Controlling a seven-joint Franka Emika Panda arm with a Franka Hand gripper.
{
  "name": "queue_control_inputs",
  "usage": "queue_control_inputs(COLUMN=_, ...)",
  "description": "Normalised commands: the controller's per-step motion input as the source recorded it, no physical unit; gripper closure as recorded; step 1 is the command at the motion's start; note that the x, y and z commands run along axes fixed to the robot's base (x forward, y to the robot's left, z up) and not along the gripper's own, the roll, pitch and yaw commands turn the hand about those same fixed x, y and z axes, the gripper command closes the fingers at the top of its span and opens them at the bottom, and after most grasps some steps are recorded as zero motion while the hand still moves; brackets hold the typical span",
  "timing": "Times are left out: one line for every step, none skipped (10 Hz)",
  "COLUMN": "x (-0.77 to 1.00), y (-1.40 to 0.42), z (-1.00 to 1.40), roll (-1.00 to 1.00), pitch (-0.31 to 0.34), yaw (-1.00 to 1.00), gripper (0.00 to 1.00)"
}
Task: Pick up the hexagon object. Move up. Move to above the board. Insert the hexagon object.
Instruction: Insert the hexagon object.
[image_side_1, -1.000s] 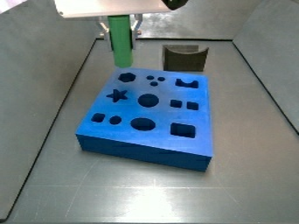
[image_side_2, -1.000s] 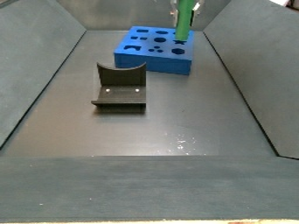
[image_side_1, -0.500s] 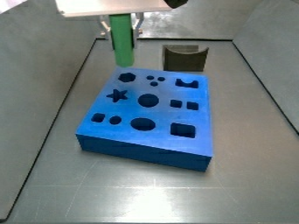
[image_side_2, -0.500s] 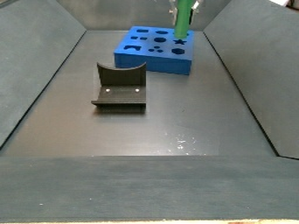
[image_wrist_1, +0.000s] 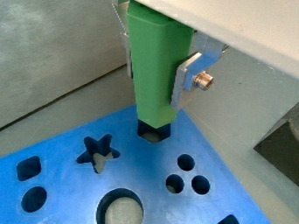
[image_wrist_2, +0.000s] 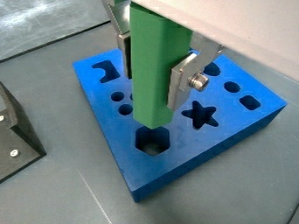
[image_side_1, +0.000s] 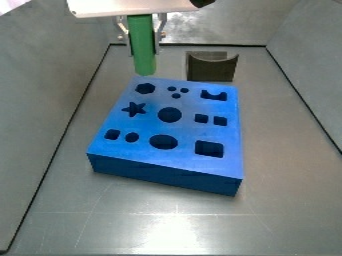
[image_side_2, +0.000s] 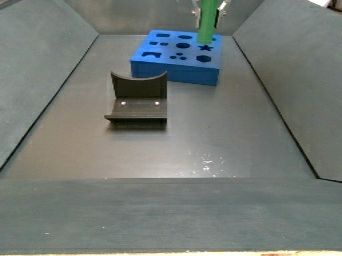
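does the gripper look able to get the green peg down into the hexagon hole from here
Probably yes. The gripper holds the hexagon object upright right above the board's corner hexagon hole, with nothing between them.

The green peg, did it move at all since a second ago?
Hardly. The gripper still holds the peg upright over the board's corner hole, its tip at most slightly higher in a side view. Board and fixture stayed put.
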Motion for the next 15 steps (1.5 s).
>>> queue_control_inputs(x=0.07, y=0.02, z=-0.98, roll=0.15, pitch=-0.217, yaw=0.0, gripper=1.0)
queue_control_inputs(x=0.06, y=0.12, z=-1.0, roll=0.09, pitch=-0.111, yaw=0.09, gripper=1.0)
queue_control_inputs(x=0.07, y=0.0, z=0.0, roll=0.02, pitch=0.074, yaw=0.0, gripper=1.0)
queue_control_inputs(x=0.0, y=0.0, z=-0.22, roll=0.05, pitch=0.0, yaw=0.0, gripper=1.0)
queue_control_inputs(x=0.0, y=0.16, z=-1.0, roll=0.0, pitch=0.0, yaw=0.01, gripper=1.0)
queue_control_inputs(x=0.01, y=0.17, z=-1.0, roll=0.0, pitch=0.0, yaw=0.02, gripper=1.0)
queue_control_inputs(x=0.01, y=0.17, z=-1.0, roll=0.0, pitch=0.0, yaw=0.02, gripper=1.0)
queue_control_inputs(x=0.01, y=0.17, z=-1.0, roll=0.0, pitch=0.0, yaw=0.02, gripper=1.0)
queue_control_inputs(x=0.01, y=0.16, z=-1.0, roll=0.0, pitch=0.0, yaw=0.01, gripper=1.0)
queue_control_inputs(x=0.05, y=0.11, z=-1.0, roll=0.0, pitch=0.0, yaw=0.0, gripper=1.0)
queue_control_inputs(x=0.06, y=0.08, z=-1.0, roll=0.0, pitch=0.0, yaw=0.0, gripper=1.0)
queue_control_inputs(x=0.07, y=0.04, z=-1.0, roll=0.0, pitch=0.0, yaw=0.0, gripper=1.0)
queue_control_inputs(x=0.06, y=0.0, z=-1.0, roll=0.0, pitch=-0.051, yaw=0.0, gripper=1.0)
queue_control_inputs(x=0.0, y=0.0, z=-0.05, roll=-0.01, pitch=0.0, yaw=0.0, gripper=1.0)
queue_control_inputs(x=0.0, y=0.0, z=-0.72, roll=-0.38, pitch=-0.166, yaw=0.0, gripper=1.0)
